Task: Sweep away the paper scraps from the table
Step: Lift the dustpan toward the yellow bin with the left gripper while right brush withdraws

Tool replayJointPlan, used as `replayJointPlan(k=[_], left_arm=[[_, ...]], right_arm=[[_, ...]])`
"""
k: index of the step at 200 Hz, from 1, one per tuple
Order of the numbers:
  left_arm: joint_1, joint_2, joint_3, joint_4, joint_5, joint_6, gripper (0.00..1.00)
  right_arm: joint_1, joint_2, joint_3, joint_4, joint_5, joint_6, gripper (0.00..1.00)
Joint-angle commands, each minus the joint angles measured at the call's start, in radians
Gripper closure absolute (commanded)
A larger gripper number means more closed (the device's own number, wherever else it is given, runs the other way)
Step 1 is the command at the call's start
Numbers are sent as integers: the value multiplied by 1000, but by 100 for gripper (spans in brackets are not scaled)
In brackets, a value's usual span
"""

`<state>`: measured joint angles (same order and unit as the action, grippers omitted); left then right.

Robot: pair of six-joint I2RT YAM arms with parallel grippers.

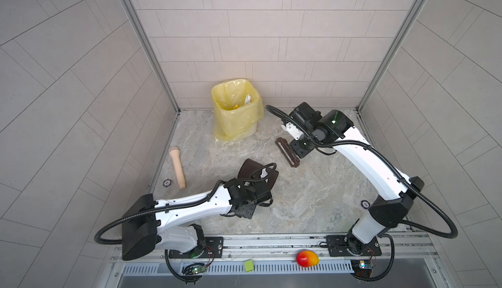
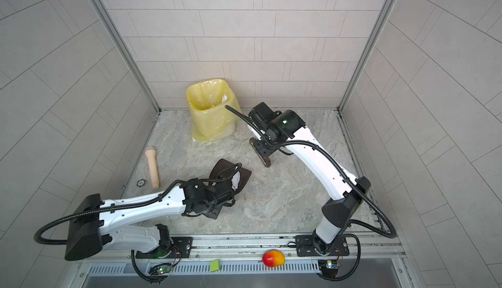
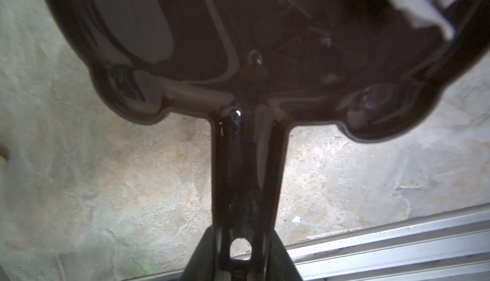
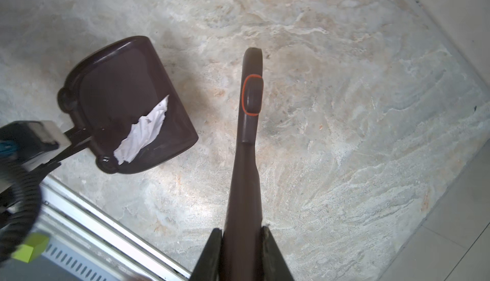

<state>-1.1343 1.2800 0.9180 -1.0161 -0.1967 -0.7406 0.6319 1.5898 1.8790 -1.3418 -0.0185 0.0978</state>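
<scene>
The marble-patterned surface (image 1: 312,197) carries a yellow-lined bin (image 1: 233,126) at the far middle and a beige handle (image 1: 178,168) beside a round token (image 1: 166,182) at left.

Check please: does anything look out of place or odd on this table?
Nothing is spilled or damaged. Odd items: a beige cylinder lies by the left edge of the table, and a mango and green note sit on the front rail. One white paper scrap lies in the dustpan.
</scene>
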Motion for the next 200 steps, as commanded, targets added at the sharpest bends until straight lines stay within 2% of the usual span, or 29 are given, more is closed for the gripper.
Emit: replayJointPlan(k=[1, 31, 46, 73, 110, 153, 200], left_arm=[[4, -42, 82, -126, -123, 4, 100], [12, -85, 151, -212, -205, 10, 100], [31, -116, 180, -239, -225, 52, 100], [109, -162, 264, -312, -225, 95, 100], [216, -154, 397, -439, -240, 167, 100], [374, -136, 519, -515, -217, 263, 100], [599, -132, 627, -538, -195, 398, 100]], right_arm=[[-57, -129, -120, 126, -46, 54, 100], [-165, -237, -281, 181, -129, 68, 100], [-203, -267, -325, 180, -151, 64, 100], [-268, -306, -377, 184, -208, 60, 100], [-341, -343, -423, 188, -276, 53, 100], [-390, -365, -437, 188, -324, 50, 100], [-433, -393, -452, 184, -371, 45, 100]])
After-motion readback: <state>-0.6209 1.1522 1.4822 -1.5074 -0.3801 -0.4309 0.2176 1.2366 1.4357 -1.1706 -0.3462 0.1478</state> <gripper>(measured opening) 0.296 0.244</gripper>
